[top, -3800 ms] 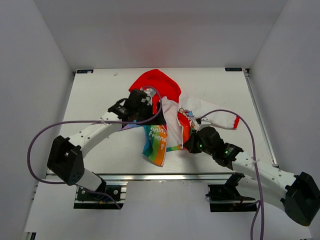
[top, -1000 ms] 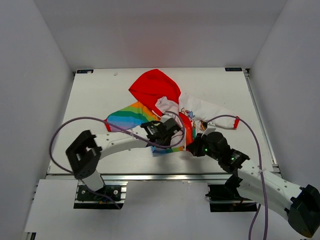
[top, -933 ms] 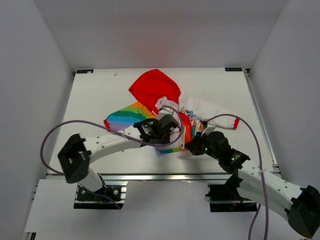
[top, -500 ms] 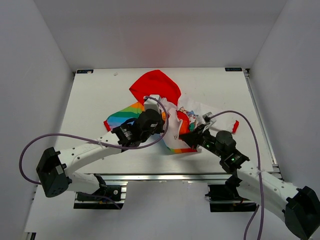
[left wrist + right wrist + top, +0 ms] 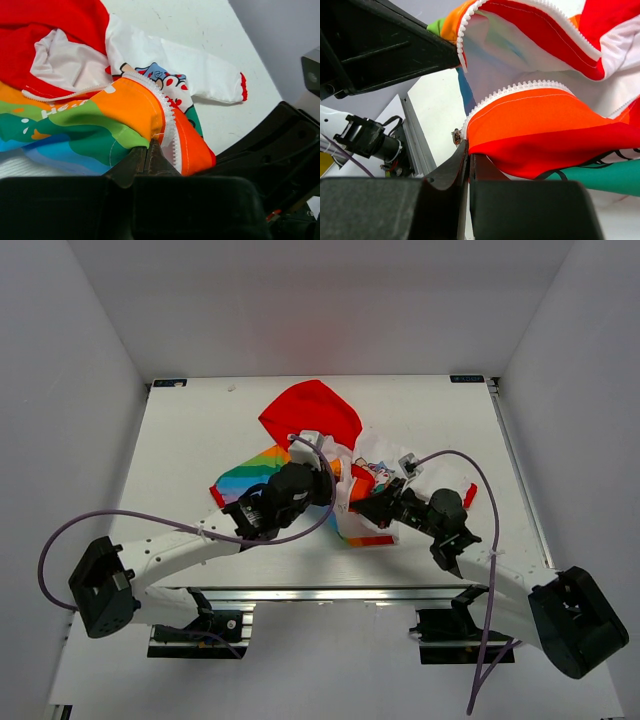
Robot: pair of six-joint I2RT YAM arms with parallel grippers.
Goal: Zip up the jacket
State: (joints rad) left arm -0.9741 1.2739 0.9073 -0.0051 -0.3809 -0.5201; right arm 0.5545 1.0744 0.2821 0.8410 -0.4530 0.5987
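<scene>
The jacket (image 5: 312,412) lies mid-table, its red hood toward the back and a rainbow panel (image 5: 250,472) spread to the left. My left gripper (image 5: 326,478) is shut on one front edge; in the left wrist view its tips (image 5: 149,146) pinch the orange stripe beside the white zipper teeth (image 5: 169,122). My right gripper (image 5: 366,508) is shut on the other front edge: its tips (image 5: 468,146) clamp the orange-red hem corner just under the zipper teeth (image 5: 520,90), next to a small metal zipper end (image 5: 455,136). The two zipper edges are held apart above the table.
A white sleeve with a red cuff (image 5: 470,494) trails to the right on the table (image 5: 190,430). The left arm's black gripper body (image 5: 380,45) hangs close over the right gripper. The table's front rail (image 5: 417,132) and a motor mount lie just below.
Both grippers, now both shut on the jacket, have moved back from the front edge and drawn closer. The jacket's front has been pulled up and bunched between them.
</scene>
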